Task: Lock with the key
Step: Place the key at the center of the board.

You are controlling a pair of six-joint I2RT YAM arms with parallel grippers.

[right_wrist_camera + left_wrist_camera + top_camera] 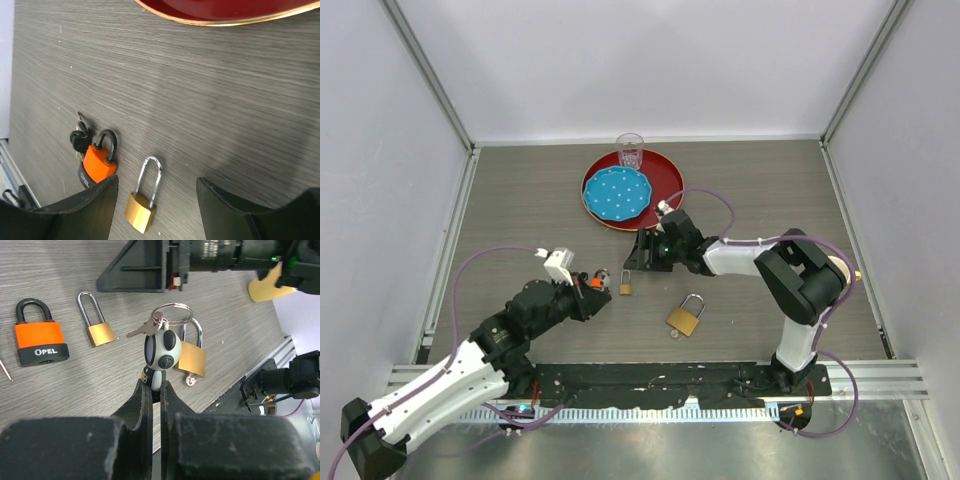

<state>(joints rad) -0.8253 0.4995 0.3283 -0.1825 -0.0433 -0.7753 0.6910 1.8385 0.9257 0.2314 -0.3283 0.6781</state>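
A: Where does the tray sit?

B: The tray (671, 181) lies far back on the table (770, 190), about midway across. The plate (616, 193) rests on its left part, and the glass (630, 152) stands at its far edge.

A: And the padlocks?

B: Nearer, mid-table, lies the small padlock (626, 286). The OPEL padlock (41, 337) is just left of it, not touching. The large padlock (685, 318) lies nearer still, to the right.

A: The key fob?

B: The key fob (162, 351) is in the left gripper (152, 390), above the table beside the small padlock. The right gripper (156, 181) hangs between that padlock and the tray.
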